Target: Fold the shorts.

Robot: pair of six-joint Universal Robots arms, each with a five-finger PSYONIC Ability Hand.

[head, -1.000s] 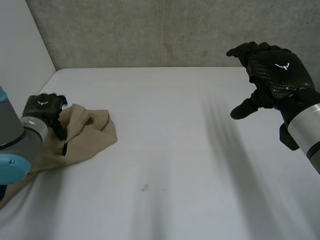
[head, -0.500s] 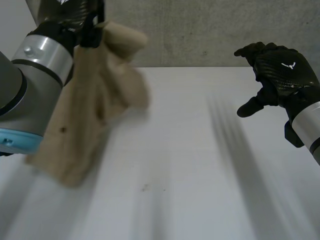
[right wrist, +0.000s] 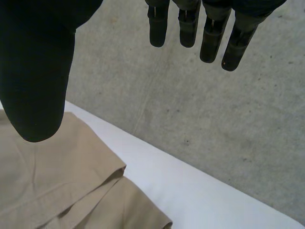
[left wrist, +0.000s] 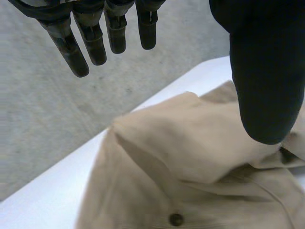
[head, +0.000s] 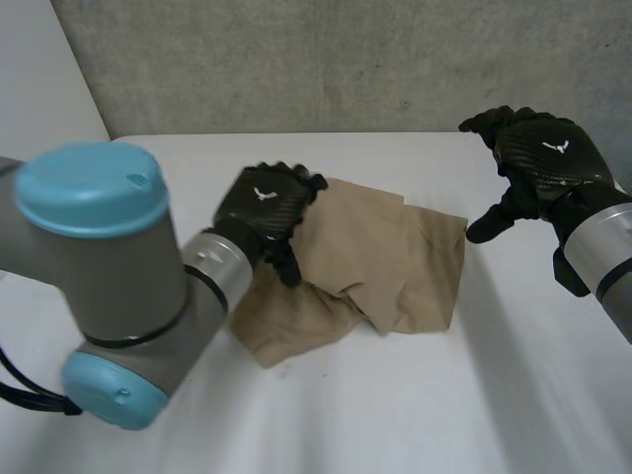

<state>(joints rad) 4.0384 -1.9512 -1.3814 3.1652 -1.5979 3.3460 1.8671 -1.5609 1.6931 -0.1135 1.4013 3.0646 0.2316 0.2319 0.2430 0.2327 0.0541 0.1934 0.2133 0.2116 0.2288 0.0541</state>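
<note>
The beige shorts [head: 375,267] lie crumpled near the middle of the white table [head: 444,415], with folds bunched toward their left side. My left hand [head: 265,205] hovers over the shorts' left edge. In the left wrist view its fingers [left wrist: 95,38] are straight and apart from the thumb, holding nothing, and the shorts [left wrist: 190,181] with a dark button [left wrist: 176,219] lie below the palm. My right hand [head: 538,158] hangs open in the air just right of the shorts' far right corner. The right wrist view has its fingers [right wrist: 190,24] spread above that corner of the shorts [right wrist: 57,181].
A grey concrete wall [head: 346,59] runs along the table's far edge, and a white side wall [head: 39,79] stands at the left. My left arm's big grey joint with a light-blue cap [head: 99,276] is over the table's front left.
My left hand carried the shorts from the table's far left up through the air, let them go near the middle and opened. The right hand barely moved.
</note>
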